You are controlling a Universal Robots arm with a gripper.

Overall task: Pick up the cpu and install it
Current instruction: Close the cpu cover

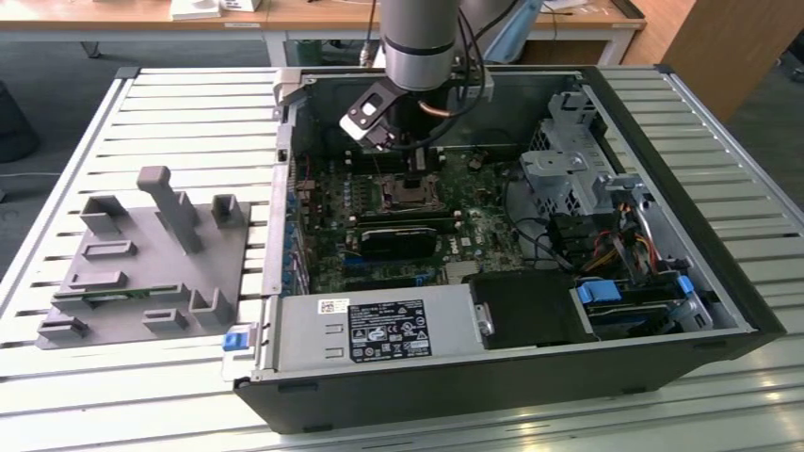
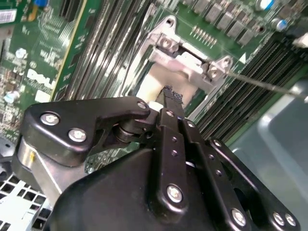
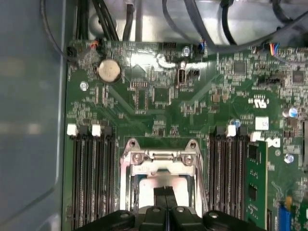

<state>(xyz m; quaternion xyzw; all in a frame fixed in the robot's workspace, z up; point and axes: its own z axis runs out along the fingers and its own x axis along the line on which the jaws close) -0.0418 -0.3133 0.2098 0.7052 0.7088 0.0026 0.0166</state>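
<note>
My pincer [image 3: 166, 196] is pinched narrow, its two fingers pressed together with nothing between them. The tips sit right over the cpu [image 3: 144, 192]; whether they touch it I cannot tell. The cpu lies flat, top face up, inside the metal socket frame [image 3: 161, 158] on the motherboard [image 3: 159, 101], its edges square with that frame, no side longer than another. The open computer case [image 1: 741, 311] holds the board. At the exterior view's left, the grey tray [image 1: 126, 273] carries a narrow green stick [image 1: 113, 298].
</note>
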